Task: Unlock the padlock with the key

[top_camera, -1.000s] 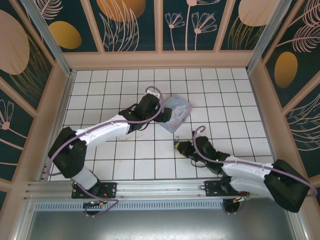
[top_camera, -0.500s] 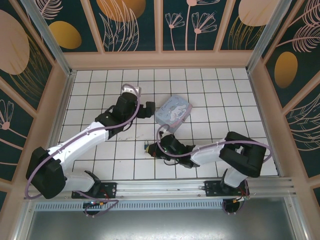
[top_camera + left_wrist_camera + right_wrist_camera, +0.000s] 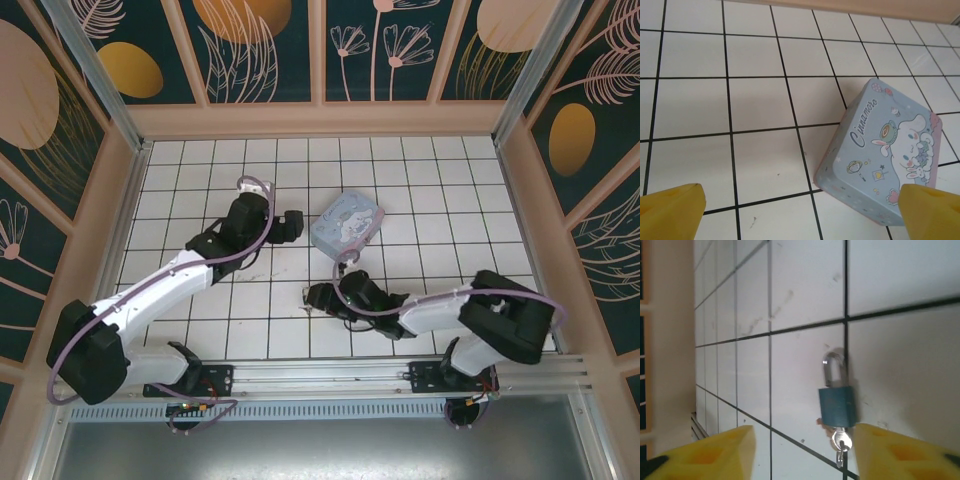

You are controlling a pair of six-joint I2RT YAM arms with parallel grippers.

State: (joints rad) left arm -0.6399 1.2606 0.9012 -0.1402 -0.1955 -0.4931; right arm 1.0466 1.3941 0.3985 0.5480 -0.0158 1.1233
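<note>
Padlock (image 3: 837,407): teal body, thin silver shackle (image 3: 831,369), lying flat on the white tiled floor (image 3: 900,315) in front of the right gripper (image 3: 805,452). Long axis runs straight away from that gripper in the right wrist view, beside a dark grout line; shackle end points away from the fingers, keyhole end points back toward them. Key (image 3: 841,442): small, dull metal, at the keyhole end and in line with the body, seemingly seated in it. Right gripper: yellow fingers (image 3: 710,455) spread apart, clamped on nothing; the lock and key lie in the gap, nearer one finger, and contact cannot be judged. From above, this gripper (image 3: 320,298) sits low over the front-centre tiles. Left gripper (image 3: 800,215): fingers wide apart, holding nothing, poised above the floor just beside a pastel blue tin (image 3: 885,160), well apart from the padlock.
</note>
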